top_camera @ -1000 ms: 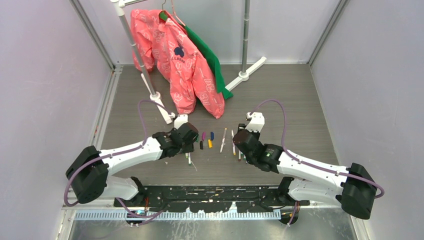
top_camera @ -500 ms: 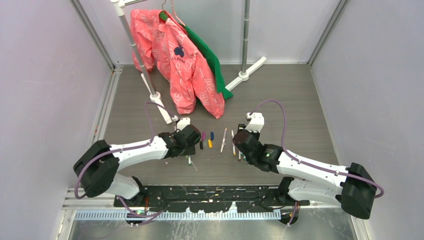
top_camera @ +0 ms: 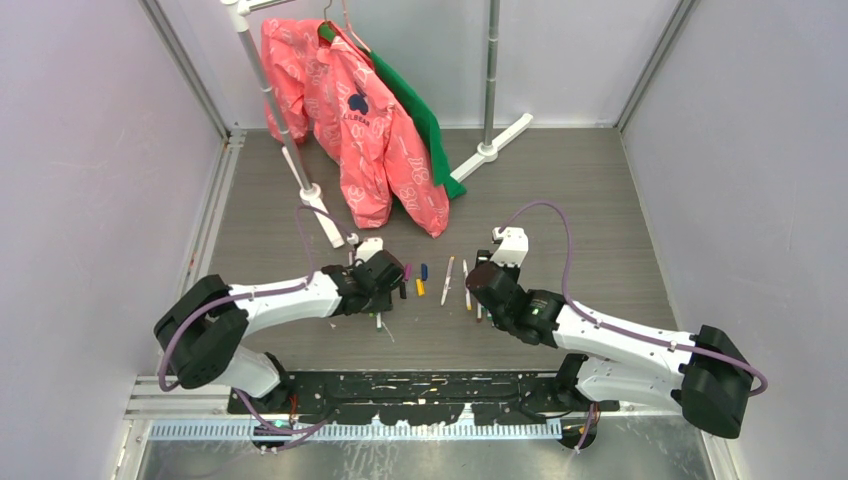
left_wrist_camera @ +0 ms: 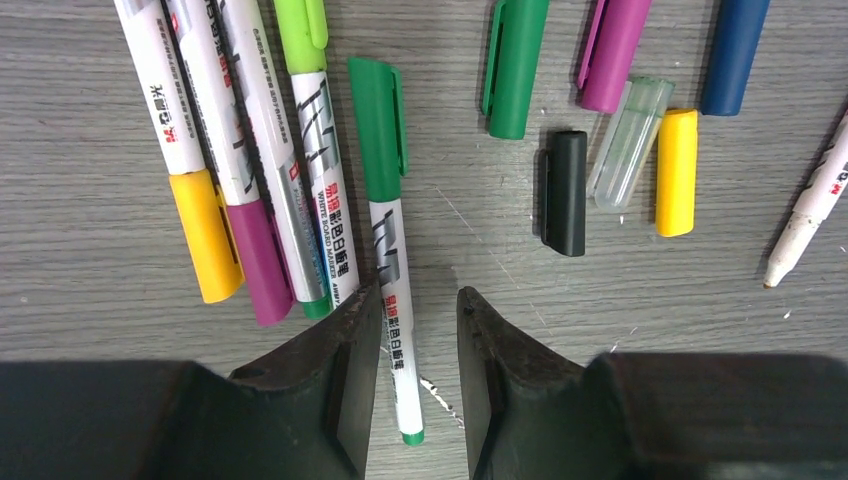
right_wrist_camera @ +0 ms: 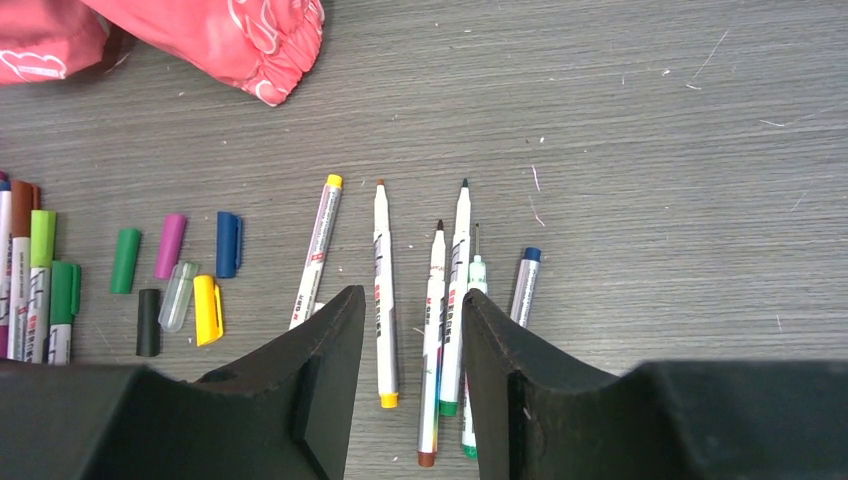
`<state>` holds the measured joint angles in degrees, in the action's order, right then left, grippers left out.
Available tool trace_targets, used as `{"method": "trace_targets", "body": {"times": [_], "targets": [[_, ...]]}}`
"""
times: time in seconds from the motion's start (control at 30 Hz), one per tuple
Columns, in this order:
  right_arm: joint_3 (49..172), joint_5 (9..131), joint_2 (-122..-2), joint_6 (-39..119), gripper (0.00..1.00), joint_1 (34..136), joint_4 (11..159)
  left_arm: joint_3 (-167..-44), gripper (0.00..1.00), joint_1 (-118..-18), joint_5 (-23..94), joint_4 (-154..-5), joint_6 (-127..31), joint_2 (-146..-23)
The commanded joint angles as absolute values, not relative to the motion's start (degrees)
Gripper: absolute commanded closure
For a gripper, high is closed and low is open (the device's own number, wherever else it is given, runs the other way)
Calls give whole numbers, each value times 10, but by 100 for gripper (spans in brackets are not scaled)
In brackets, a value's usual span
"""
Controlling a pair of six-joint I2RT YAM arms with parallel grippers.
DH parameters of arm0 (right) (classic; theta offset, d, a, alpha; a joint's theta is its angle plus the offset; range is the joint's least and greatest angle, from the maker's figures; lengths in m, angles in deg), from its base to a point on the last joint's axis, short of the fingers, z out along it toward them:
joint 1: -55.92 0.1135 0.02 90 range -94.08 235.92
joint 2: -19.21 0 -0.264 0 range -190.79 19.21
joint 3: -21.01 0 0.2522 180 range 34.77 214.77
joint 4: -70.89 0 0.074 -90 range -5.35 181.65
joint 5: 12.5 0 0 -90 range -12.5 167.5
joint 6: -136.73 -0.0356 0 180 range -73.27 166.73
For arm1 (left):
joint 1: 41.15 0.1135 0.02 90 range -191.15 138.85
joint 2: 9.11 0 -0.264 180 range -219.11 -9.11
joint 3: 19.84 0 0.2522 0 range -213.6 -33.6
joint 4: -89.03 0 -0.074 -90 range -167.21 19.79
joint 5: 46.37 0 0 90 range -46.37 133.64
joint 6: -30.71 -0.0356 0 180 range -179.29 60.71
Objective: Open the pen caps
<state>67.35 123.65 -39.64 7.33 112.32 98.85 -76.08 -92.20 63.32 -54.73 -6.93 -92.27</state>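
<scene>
The left tool (left_wrist_camera: 420, 385) is seen at the bottom of its wrist view with its jaws partly apart. Nothing is clamped, and the barrel of a green-capped pen (left_wrist_camera: 392, 260) lies between them, close to the left finger. The right tool (right_wrist_camera: 412, 385) is likewise apart and empty above uncapped pens (right_wrist_camera: 384, 290) on the worktop (right_wrist_camera: 650, 200). Loose pen caps (left_wrist_camera: 565, 192) are seen upper right in the left wrist view. "WHITE BOARD MARKER" is read on one barrel (left_wrist_camera: 330, 220), and "M&G" on another (left_wrist_camera: 812, 200) at the right edge.
</scene>
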Motion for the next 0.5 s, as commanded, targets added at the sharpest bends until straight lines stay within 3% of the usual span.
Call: {"method": "trace_targets", "body": {"times": [0.0,0.3,0.47], "targets": [[672,1246,-381,67,54,1124,972,-757,66,-924,633,-573,-60,-929],[672,1248,-374,64,54,1124,979,-747,68,-924,624,-571,-52,-948],[670,1248,-367,61,54,1124,982,-734,84,-924,609,-582,-43,-963]]}}
